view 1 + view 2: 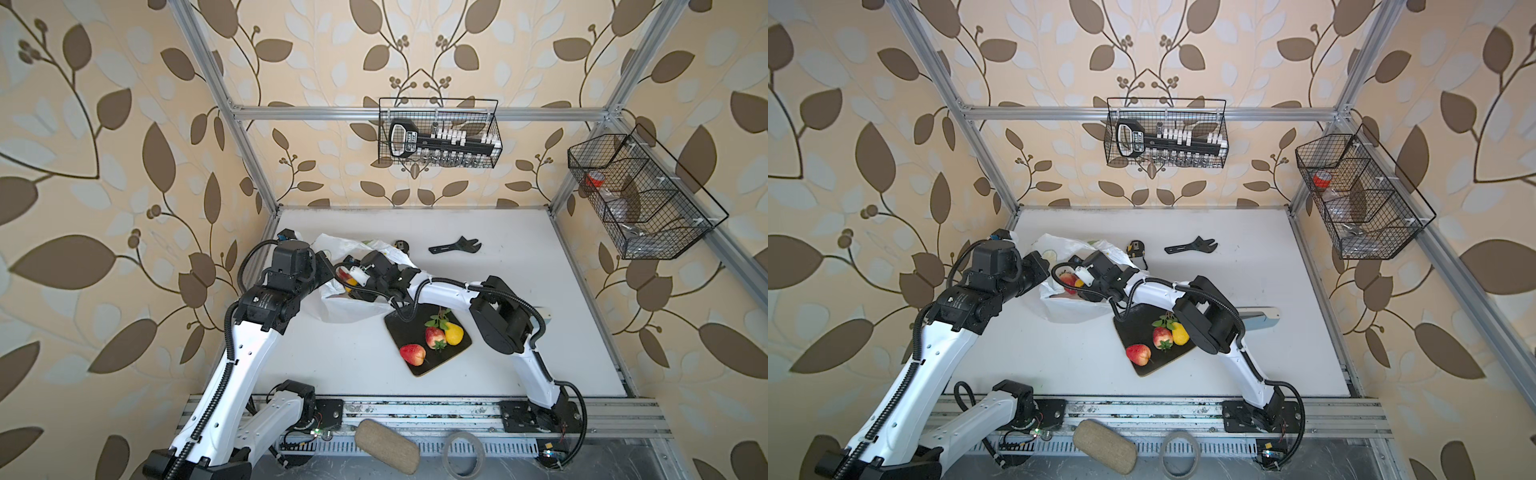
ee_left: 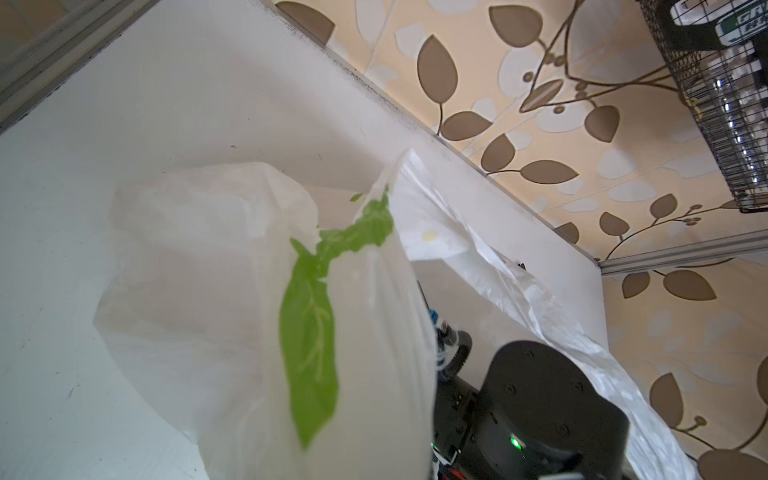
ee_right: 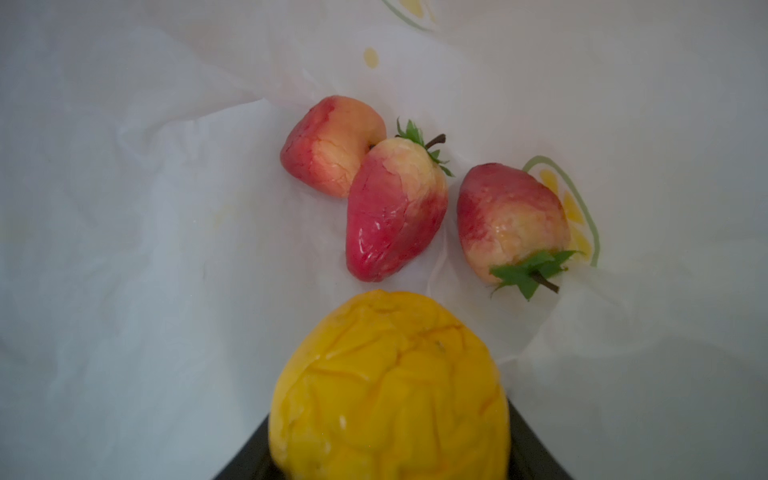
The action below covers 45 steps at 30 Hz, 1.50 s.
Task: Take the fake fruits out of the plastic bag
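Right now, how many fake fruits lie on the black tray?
3: a red fruit at its near end, a strawberry mid-tray, a yellow fruit beside it. The arm may hide more.

Three fruits [image 1: 435, 337] lie on the tray [image 1: 405, 336], right of the bag [image 1: 353, 311] holding other fruits [image 3: 397, 208].

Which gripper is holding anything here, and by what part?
The left gripper pinches the plastic bag at its raised rim, though its fingers are hidden. The right gripper holds the yellow fruit by its sides, inside the bag.
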Each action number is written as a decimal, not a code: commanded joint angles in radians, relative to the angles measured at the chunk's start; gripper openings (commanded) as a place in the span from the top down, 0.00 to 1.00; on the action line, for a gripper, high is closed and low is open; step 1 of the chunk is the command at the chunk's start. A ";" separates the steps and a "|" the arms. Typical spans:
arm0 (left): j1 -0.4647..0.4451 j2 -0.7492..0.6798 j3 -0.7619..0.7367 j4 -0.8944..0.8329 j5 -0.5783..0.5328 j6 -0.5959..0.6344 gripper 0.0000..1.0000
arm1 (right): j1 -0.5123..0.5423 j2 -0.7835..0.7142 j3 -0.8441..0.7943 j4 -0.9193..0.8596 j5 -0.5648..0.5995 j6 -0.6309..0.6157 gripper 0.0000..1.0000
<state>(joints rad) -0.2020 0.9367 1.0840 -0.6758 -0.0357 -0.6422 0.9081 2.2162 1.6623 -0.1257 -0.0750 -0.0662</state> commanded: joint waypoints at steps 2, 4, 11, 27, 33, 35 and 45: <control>0.006 -0.015 0.029 0.018 -0.039 0.053 1.00 | 0.005 -0.107 -0.060 0.096 -0.055 -0.126 0.56; 0.009 -0.031 0.018 0.001 -0.049 0.059 1.00 | 0.005 -0.143 -0.089 0.119 -0.069 -0.132 0.55; 0.009 -0.097 -0.038 -0.032 -0.029 0.037 1.00 | -0.007 -0.245 -0.189 0.232 -0.118 -0.106 0.55; 0.009 -0.207 -0.236 0.094 0.183 -0.011 1.00 | -0.007 -0.129 0.038 0.109 -0.029 0.458 0.56; 0.009 -0.184 -0.247 0.128 0.047 -0.049 1.00 | -0.007 -0.178 0.011 0.049 -0.094 0.501 0.56; 0.009 -0.161 -0.235 0.135 -0.005 -0.038 1.00 | -0.015 -0.215 -0.028 0.040 -0.128 0.448 0.56; 0.009 -0.047 -0.215 0.162 -0.085 0.008 1.00 | -0.080 -0.308 -0.153 0.067 -0.525 0.096 0.56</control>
<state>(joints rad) -0.2012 0.8864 0.8406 -0.5495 -0.0639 -0.6567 0.8288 1.9541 1.5337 -0.0708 -0.4332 0.1776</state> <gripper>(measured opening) 0.047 0.555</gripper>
